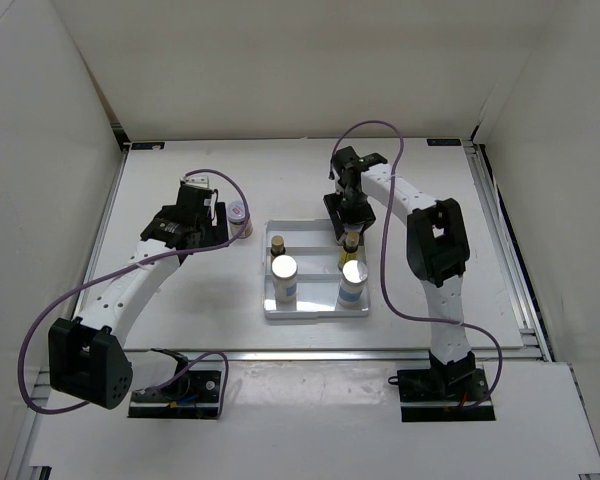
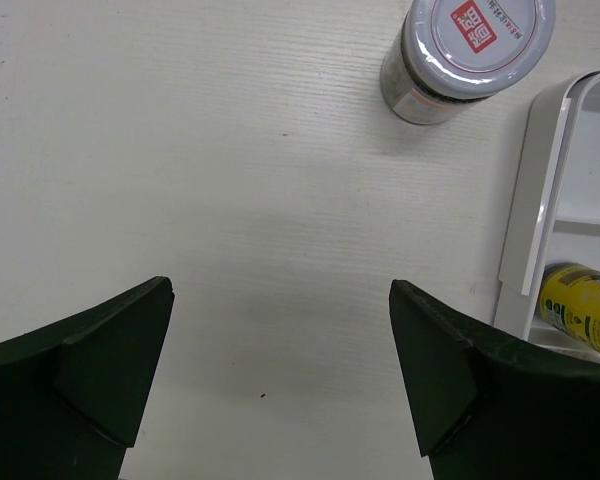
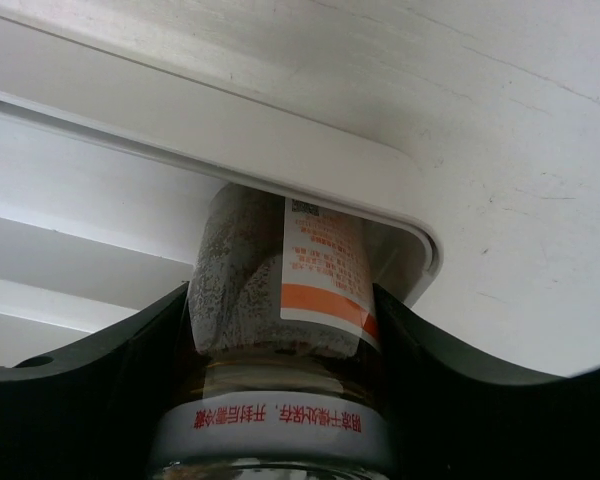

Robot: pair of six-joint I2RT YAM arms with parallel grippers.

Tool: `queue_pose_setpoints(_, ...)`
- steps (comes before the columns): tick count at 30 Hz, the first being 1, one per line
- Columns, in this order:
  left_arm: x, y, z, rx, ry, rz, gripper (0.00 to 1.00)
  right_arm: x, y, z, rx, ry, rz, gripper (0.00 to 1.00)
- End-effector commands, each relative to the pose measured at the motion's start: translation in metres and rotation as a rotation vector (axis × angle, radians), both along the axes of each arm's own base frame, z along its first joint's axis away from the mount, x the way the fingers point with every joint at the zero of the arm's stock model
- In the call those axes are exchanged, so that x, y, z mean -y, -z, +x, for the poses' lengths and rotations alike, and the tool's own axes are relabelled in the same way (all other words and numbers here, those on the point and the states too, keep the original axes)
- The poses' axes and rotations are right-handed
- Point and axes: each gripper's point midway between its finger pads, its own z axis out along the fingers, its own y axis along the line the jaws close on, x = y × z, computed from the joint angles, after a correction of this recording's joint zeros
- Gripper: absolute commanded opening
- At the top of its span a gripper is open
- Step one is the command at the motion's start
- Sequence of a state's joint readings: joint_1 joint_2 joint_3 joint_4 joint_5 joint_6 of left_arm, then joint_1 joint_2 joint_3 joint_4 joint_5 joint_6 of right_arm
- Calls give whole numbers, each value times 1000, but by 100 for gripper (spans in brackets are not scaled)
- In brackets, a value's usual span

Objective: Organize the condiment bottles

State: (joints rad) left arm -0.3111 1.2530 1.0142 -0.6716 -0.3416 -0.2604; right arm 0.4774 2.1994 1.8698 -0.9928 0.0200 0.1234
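Note:
My right gripper (image 3: 280, 300) is shut on a squat jar (image 3: 270, 270) with grey speckled contents, an orange-and-white label and a red-lettered white lid. The jar's base is down inside a corner of the white tray (image 3: 310, 160). From above, this gripper (image 1: 348, 228) hangs over the tray's (image 1: 315, 312) far right part. Two white cylinders with silver caps (image 1: 284, 277) (image 1: 353, 282) stand in the tray, and a tiny dark bottle (image 1: 277, 243) stands at its far left. My left gripper (image 2: 280, 290) is open over bare table, with a second red-marked jar (image 2: 470, 50) ahead of it to the right.
In the left wrist view the tray's rim (image 2: 540, 200) rises on the right, with a yellow-labelled bottle (image 2: 580, 310) just inside it. The second jar (image 1: 238, 213) stands on the table left of the tray. White walls enclose the table.

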Motion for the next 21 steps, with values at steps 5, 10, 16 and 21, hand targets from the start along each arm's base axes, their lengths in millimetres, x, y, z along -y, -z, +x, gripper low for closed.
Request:
queue_pose_setpoints(5,4,-6,5,21,17,-21,100,-4,-26,13,67,-9,36,54)
queue_pose_setpoints(10,4,-3,5,12,17,-18,100,-5,-47,20,112,14,44,73)
queue_pose_setpoints(16,4,-3,5,12,17,-18,100,-5,-95,33,232,45,73,82)
queue_pose_setpoints(21,3,-4,5,16,2,-18,100,3,-145,37,368,99,74,93)
